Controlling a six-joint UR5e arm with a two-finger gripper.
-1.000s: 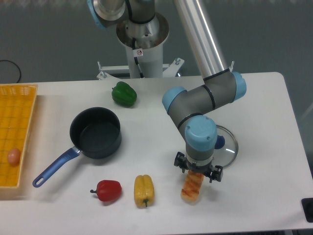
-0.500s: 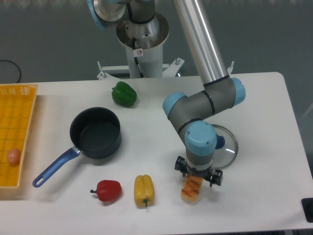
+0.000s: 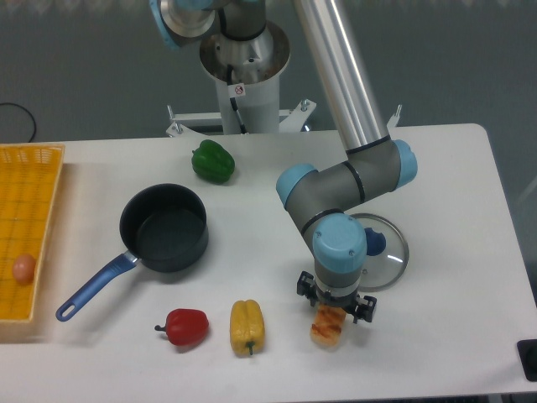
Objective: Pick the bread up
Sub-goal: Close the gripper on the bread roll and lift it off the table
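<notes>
The bread (image 3: 326, 329), a small orange-brown loaf with paler ridges, lies near the table's front edge, right of the yellow pepper. My gripper (image 3: 333, 312) points straight down right over the loaf's far end and hides that part of it. Its black linkages stick out on both sides of the wrist, so the jaws stand spread with the loaf's upper end between them. The fingertips themselves are hidden under the wrist, and contact with the loaf cannot be made out.
A yellow pepper (image 3: 247, 326) and a red pepper (image 3: 186, 326) lie left of the loaf. A glass lid (image 3: 388, 252) sits just behind the gripper. A dark pot (image 3: 164, 228) with a blue handle, a green pepper (image 3: 212, 161) and a yellow basket (image 3: 25, 210) holding an egg (image 3: 23, 268) lie further left.
The gripper has come down lower over the loaf and shifted slightly left, covering more of its far end. The loaf has not moved.
</notes>
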